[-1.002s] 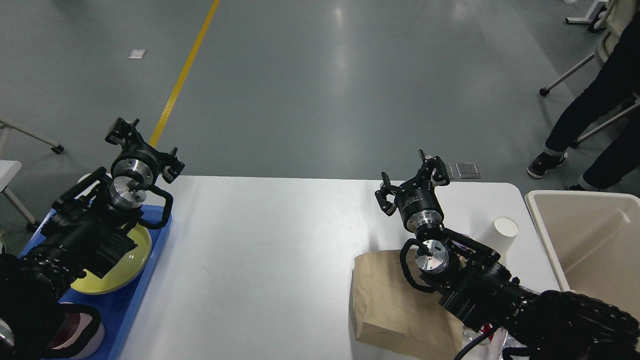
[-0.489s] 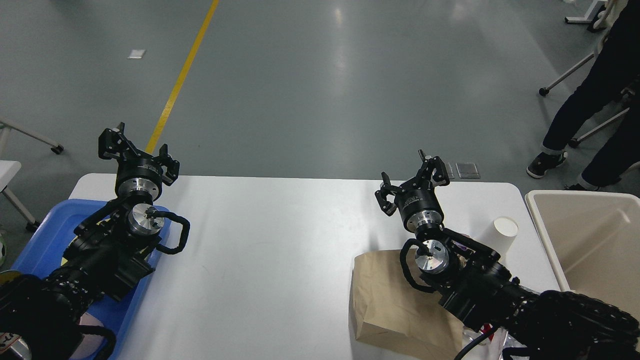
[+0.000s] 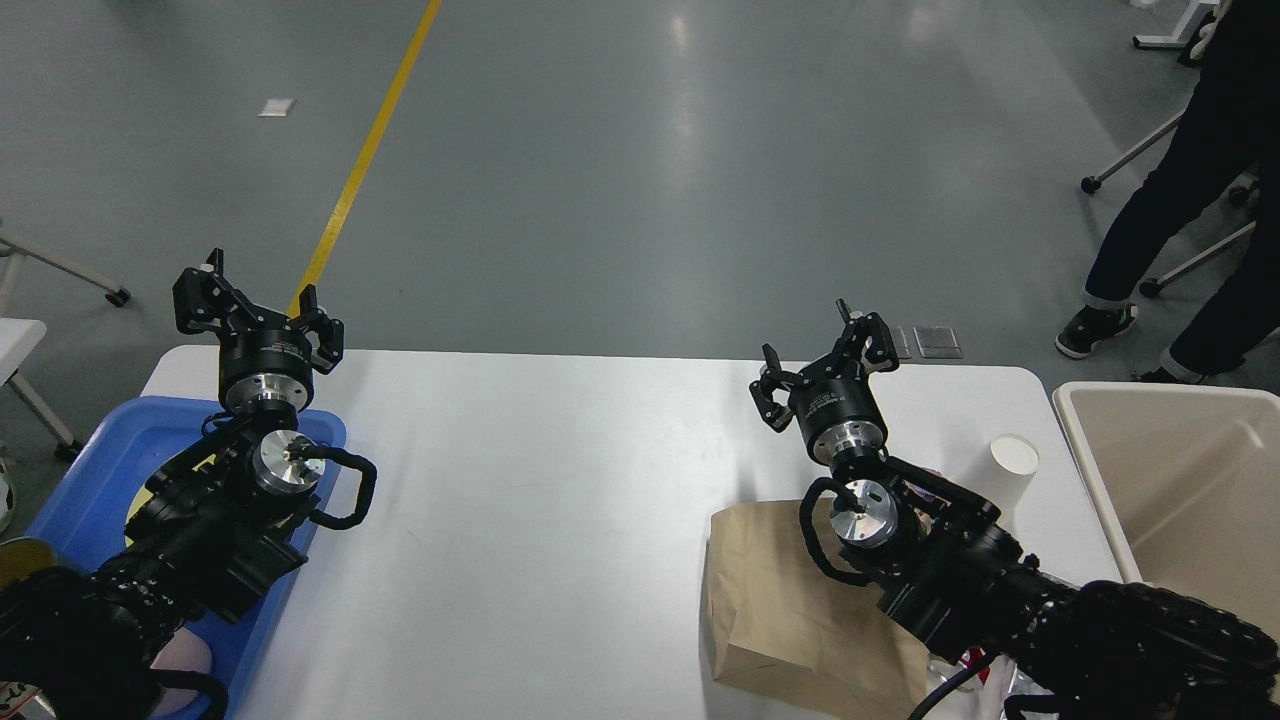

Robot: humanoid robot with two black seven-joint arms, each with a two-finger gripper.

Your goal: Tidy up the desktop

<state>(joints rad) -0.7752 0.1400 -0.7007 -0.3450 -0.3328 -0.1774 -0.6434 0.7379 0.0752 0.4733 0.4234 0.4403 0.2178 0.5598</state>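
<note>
Centrally, desktop (image 3: 520, 520) lies bare; brown bag (image 3: 770, 610) rests right of centre.

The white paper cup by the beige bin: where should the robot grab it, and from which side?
Probably around the side wall of the paper cup, coming in level from the left with the open right gripper. It stands upright, its mouth open, so its round wall offers two opposite faces.

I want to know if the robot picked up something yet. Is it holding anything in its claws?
No. The left gripper and the right gripper are both open and empty, raised above the desktop.
</note>
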